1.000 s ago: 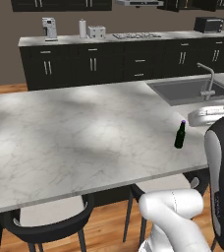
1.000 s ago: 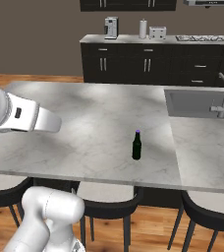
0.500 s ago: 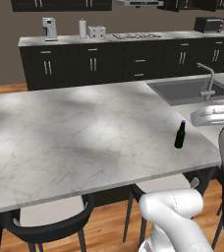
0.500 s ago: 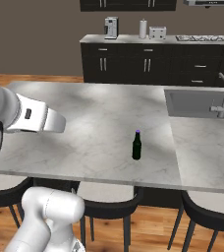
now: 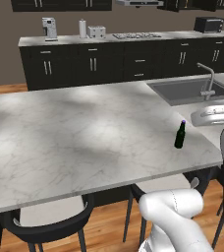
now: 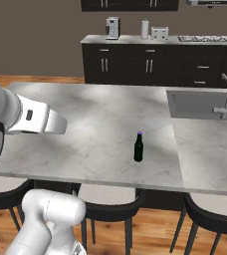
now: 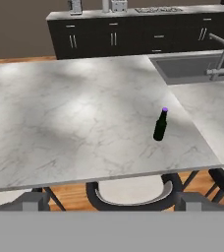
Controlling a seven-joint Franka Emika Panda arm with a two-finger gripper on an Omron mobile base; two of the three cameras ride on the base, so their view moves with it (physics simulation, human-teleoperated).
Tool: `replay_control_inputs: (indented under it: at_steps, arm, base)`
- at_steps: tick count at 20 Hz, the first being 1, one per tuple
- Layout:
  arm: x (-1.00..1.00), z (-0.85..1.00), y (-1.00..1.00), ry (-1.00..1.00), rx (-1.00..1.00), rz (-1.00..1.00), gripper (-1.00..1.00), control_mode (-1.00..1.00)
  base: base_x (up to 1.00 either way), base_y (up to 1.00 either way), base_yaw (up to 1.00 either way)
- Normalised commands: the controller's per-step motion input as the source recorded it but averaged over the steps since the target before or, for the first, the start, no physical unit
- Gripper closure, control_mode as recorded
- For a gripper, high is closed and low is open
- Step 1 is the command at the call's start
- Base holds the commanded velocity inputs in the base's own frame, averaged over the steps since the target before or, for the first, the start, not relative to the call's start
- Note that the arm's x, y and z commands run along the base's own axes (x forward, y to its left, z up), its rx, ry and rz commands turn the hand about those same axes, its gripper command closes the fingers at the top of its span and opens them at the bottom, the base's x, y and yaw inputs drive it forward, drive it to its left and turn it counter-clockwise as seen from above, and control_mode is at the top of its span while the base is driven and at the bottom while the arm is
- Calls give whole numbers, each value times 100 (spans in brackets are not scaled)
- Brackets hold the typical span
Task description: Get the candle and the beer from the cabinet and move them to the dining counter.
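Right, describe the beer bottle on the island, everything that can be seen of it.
The beer is a small dark green-black bottle that looks like glass, with a narrow neck and a purple cap. It stands upright and alone on the grey-white marble top of the dining counter, near the front edge above the stools and short of the inset sink. Only the countertop touches it; nothing grips it or leans on it.

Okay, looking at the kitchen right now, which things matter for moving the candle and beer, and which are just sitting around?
Part of the job:
- the beer, standing upright
- the dining counter under it

Just lying about:
- sink and faucet
- stools
- coffee machine, paper towel roll, toaster on the far counter
- microwave
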Motion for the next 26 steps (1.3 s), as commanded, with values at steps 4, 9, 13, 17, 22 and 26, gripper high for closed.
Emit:
replay_control_inputs:
  at_steps: [4,9,13,17,22,26]
  arm:
    - [0,0,0,0,0,0,-100,100]
    - [0,0,0,0,0,0,-100,100]
    - [0,0,0,0,0,0,-100,100]
    - [0,0,0,0,0,0,-100,100]
    - [0,0,0,0,0,0,-100,100]
    - [0,0,0,0,0,0,-100,100]
  base:
    - [-8,-4,0]
    - [-81,-76,-13]
    - [-100,-100,-26]
    - [-60,-100,-43]
    - [-15,-86,-62]
    - [-2,-68,-70]
